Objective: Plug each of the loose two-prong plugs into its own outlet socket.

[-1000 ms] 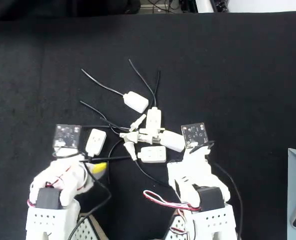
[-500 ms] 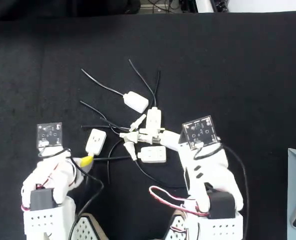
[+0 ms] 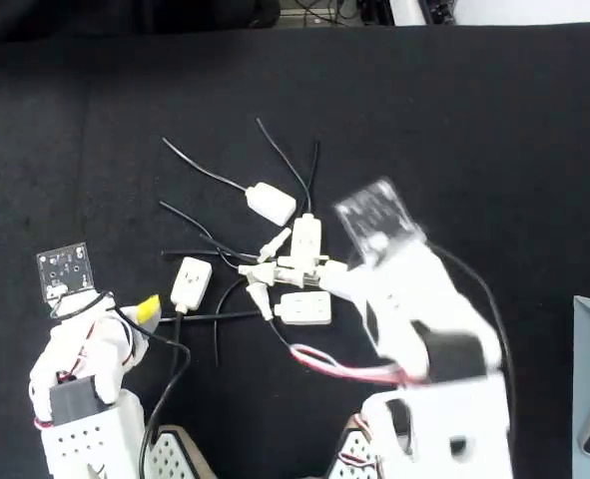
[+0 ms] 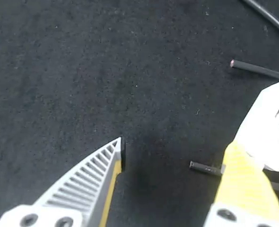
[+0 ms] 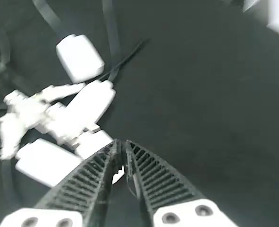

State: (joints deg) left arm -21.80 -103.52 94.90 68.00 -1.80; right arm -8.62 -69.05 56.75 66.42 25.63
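Since the earlier frames, the left gripper point(image 4: 177, 149) has been drawn back leftward from the white rectangular socket block point(image 3: 190, 282), and the right gripper point(image 5: 122, 144) has been carried forward over the tangled cluster of white plugs point(image 3: 295, 267). The left gripper's ribbed grey and yellow-faced fingers are spread wide and hold nothing. The right gripper's ribbed dark fingers are pressed nearly together, empty, near a smooth oblong socket block. Thin black cords point(image 3: 200, 172) are strewn across the matte black cloth point(image 3: 494, 150).
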